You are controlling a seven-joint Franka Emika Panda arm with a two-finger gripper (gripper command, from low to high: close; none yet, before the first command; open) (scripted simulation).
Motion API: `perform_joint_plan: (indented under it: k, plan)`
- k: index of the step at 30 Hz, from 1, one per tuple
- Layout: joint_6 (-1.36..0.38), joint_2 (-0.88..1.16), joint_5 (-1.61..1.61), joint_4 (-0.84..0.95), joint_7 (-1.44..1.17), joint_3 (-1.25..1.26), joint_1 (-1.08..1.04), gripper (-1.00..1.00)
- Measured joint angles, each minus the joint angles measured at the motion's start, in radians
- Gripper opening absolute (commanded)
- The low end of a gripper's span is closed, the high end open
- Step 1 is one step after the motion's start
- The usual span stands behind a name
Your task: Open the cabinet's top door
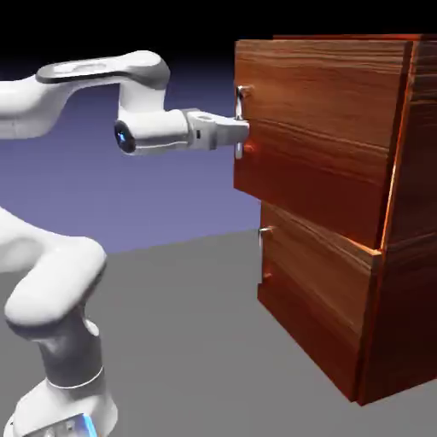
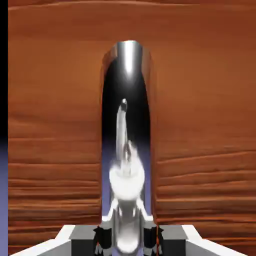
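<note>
now your white two-finger gripper [image 1: 240,130] is clenched on the small vertical silver handle [image 2: 126,150] at the near edge of the tall reddish-brown wood-grain cabinet's [image 1: 401,256] larger top door [image 1: 316,136], already ajar, gripped level for pulling wider.

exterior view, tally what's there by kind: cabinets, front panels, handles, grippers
cabinet: 1
front panels: 2, the top door and the lower panel
silver handles: 2, top handle and lower handle
gripper: 1
total: 6
</note>
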Motion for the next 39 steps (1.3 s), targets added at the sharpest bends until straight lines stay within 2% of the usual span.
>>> perform_joint_plan:
  k: [11,23,29,39]
  plan:
    - [-0.041,-0.115,-0.292,-0.224,0.074,-0.319,0.399,-1.00]
    - [0.036,-0.328,-0.779,-0.413,0.314,-0.622,0.781,-1.00]
    - [-0.045,-0.450,-1.040,-0.497,0.530,-0.676,0.773,-1.00]
    - [-0.434,-0.712,-1.462,-0.589,0.761,-0.923,0.582,-1.00]
